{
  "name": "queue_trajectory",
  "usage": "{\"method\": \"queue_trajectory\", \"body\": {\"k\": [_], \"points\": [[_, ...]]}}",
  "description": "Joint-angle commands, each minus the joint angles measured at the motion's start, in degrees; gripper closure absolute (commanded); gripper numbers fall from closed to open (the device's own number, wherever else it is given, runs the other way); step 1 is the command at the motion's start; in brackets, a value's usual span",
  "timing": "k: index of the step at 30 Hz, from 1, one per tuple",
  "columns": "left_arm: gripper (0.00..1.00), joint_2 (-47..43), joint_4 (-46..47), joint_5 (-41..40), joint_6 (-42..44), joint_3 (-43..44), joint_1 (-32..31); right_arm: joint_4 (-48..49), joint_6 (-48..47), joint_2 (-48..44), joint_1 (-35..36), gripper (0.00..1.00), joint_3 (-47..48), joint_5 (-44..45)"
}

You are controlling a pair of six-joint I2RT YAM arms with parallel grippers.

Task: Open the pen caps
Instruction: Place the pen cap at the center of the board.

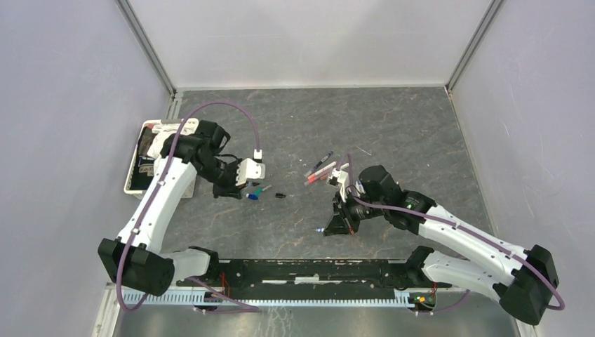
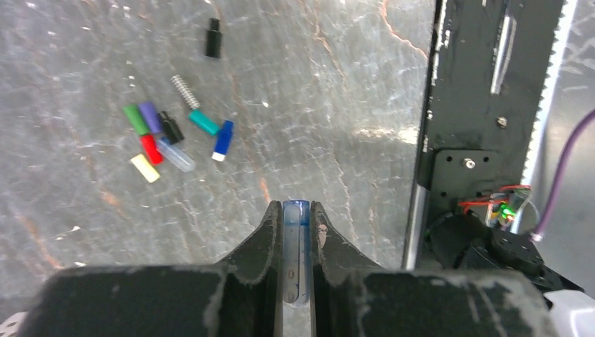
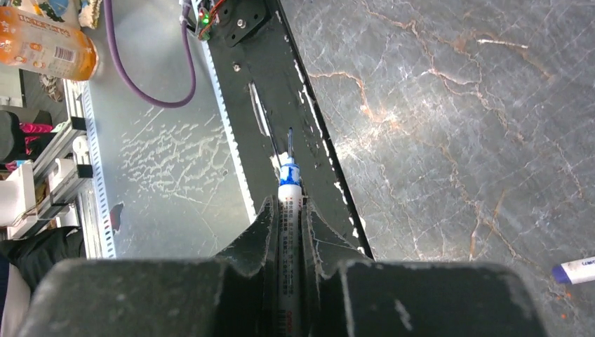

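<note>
Top external: pens (image 1: 319, 170) lie mid-frame on the worktop (image 1: 393, 133). Left wrist: your left tool (image 2: 296, 210) pinches a bare cap (image 2: 295, 242); release it low beside the loose caps (image 2: 165, 137), upper left. Right wrist: your right tool (image 3: 288, 207) grips the uncapped pen (image 3: 290, 186); lay it flat.

1. Pen caps (image 2: 170, 128) in the loose cluster: eight, one each of green, purple, black, red, yellow, clear, teal and blue.
2. Lone black cap (image 2: 212, 38), apart from the cluster: one.
3. Spring (image 2: 184, 91): one.
4. Clear-blue cap (image 2: 295, 246) held in the left gripper (image 2: 295, 208): one.
5. Pen (image 3: 290, 184) held in the right gripper (image 3: 289, 205): one.
6. Loose pens (image 1: 319, 170): at least five, overlapping, so the exact count is unclear.
7. White tray (image 1: 133, 165): one.
</note>
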Motion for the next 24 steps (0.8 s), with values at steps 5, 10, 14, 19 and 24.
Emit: {"method": "queue_trajectory", "body": {"k": [5,10,14,19,24], "points": [[0.98,4.5,4.0,6.1,-2.9,1.2,-0.3,0.7,-0.5,-0.8,-0.1,1.00,2.7,10.7],[0.98,5.5,18.3,5.5,-12.2,-4.7,-1.3,7.1,1.1,-6.5,-0.2,1.00,-2.8,29.5],[0.96,8.3,30.5,1.7,-18.6,-8.8,-3.7,11.7,4.0,-10.9,-0.2,1.00,-9.9,42.9],[0.93,14.0,41.5,-3.3,-23.3,-11.0,-5.9,13.4,7.3,-11.8,-0.1,1.00,-14.2,52.8],[0.85,20.8,47.6,-7.8,-24.7,-11.2,-6.5,14.8,8.1,-11.3,-0.2,1.00,-16.4,62.4]]}}
